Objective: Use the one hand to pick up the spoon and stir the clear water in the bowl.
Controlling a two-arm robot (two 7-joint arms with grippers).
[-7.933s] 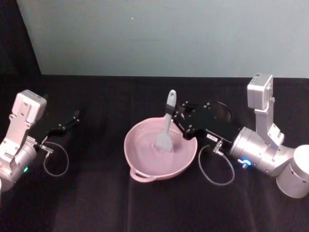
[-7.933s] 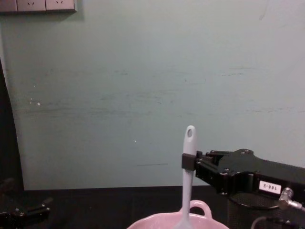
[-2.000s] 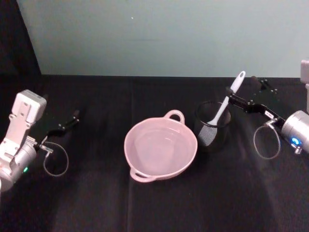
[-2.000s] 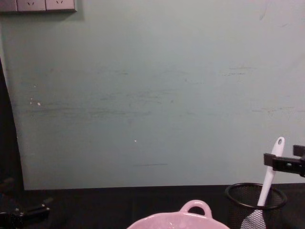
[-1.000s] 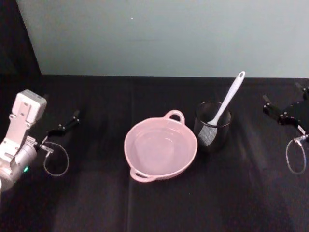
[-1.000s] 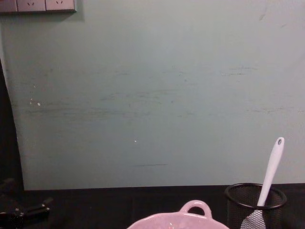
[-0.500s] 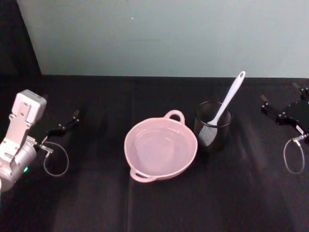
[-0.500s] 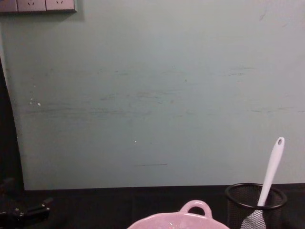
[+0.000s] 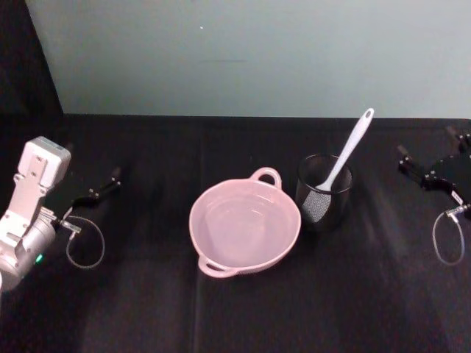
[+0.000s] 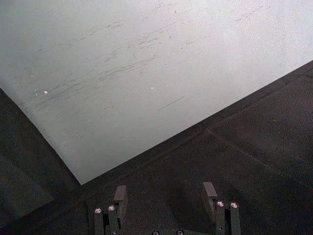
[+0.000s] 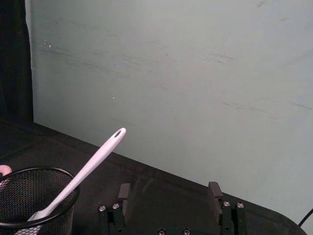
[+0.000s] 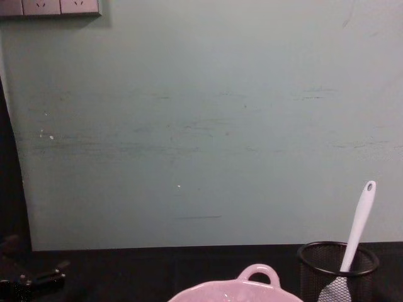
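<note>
Now the spoon (image 9: 340,168) stands tilted in the black mesh cup (image 9: 324,193), scoop down, just right of the pink bowl (image 9: 245,225) of clear water. Well to its right, the right gripper (image 9: 430,168) hangs with fingers spread and empty, while the left gripper (image 9: 104,184) sits parked at the far left, fingers apart.

Bowl (image 9: 245,233) at table (image 9: 221,316) centre. Mesh cup (image 9: 324,193) just right of bowl, slightly farther back. Spoon (image 9: 344,156) stands in cup, scoop down, handle leaning up and to the right. Right gripper (image 9: 429,163) well right of cup, near table edge. Left gripper (image 9: 103,185) well left of bowl. Wall (image 9: 250,51) behind table.
</note>
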